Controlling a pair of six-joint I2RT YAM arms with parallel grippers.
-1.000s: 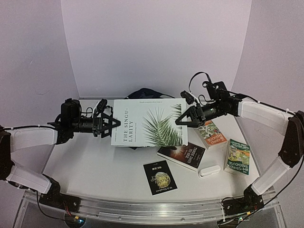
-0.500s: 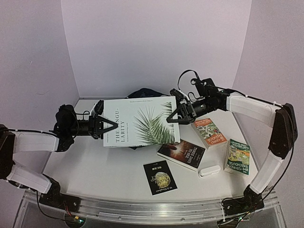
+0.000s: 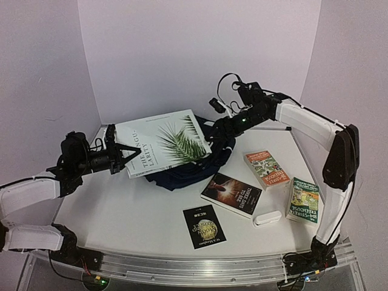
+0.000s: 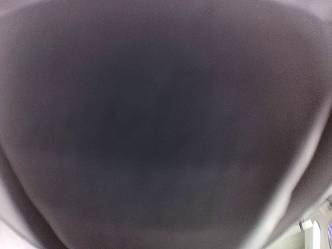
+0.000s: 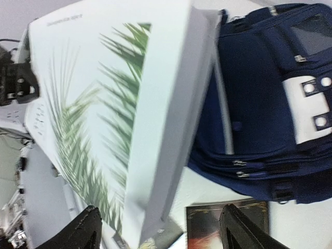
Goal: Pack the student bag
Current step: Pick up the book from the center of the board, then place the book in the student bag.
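The student bag (image 3: 200,166) lies slumped at mid-frame on the tabletop (image 3: 121,212), and a large white palm-leaf book (image 3: 163,142) is held tilted in the air above it. The right claw (image 5: 161,231), at the book's right end above the bag, is released, its fingers (image 5: 85,231) wide of the book's edge. The left claw (image 3: 121,156) holds the book's left edge. A dark paperback (image 3: 231,194) lies just below the bag.

All I see is a dark blur (image 4: 155,129), with a pale sliver (image 4: 313,229) at bottom right.
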